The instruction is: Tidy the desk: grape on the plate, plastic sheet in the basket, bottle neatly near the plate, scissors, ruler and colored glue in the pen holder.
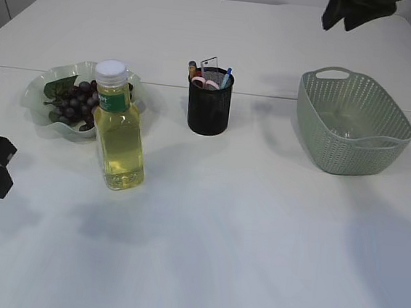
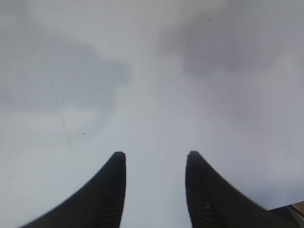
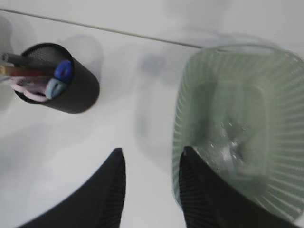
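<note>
— Grippers?
— Left gripper (image 2: 154,159) and right gripper (image 3: 149,154): jaws parted, empty.
— The rest?
— Grape (image 1: 77,100) on plate (image 1: 41,83), bottle (image 1: 119,127) beside it (touching, seemingly); sheet (image 3: 230,142) in basket (image 1: 393,128); holder (image 1: 209,111) filled.

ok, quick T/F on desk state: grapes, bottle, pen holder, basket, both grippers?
1. The grapes lie on the plate. True.
2. The bottle lies on its side. False: it stands upright, right in front of the plate.
3. The pen holder is empty. False: several items stick out of it.
4. Crumpled clear plastic sheet lies in the basket. True.
5. The left gripper grips the bottle. False: jaws apart over bare table.
6. The right gripper holds nothing. True.
</note>
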`<state>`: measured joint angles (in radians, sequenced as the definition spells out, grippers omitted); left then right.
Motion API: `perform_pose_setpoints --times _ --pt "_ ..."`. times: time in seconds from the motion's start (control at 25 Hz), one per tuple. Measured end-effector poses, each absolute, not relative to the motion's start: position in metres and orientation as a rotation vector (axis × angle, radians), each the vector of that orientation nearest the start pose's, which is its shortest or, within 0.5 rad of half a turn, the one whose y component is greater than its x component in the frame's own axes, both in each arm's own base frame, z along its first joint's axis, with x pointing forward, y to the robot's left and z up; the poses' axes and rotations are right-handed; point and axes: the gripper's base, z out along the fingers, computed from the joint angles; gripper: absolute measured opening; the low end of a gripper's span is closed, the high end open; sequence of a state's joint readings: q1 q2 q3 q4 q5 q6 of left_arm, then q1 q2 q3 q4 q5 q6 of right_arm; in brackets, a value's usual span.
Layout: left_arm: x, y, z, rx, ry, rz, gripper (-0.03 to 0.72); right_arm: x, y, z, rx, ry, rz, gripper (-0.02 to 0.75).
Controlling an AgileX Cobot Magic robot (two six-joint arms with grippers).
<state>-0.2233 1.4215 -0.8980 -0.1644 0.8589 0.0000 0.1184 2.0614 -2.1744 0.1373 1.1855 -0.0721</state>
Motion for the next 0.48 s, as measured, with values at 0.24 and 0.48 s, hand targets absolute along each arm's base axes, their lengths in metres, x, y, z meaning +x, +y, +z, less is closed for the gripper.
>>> perform_pose_setpoints --times 0.24,0.48 --pt "0.248 -0.067 0.235 0.209 2.877 -0.218 0.307 0.409 0.045 0.374 -0.171 2.600 -0.011 0.342" --pt "0.247 -0.066 0.241 0.211 2.836 -0.215 0.307 0.359 0.036 0.381 -0.137 2.645 -0.060 0.367"
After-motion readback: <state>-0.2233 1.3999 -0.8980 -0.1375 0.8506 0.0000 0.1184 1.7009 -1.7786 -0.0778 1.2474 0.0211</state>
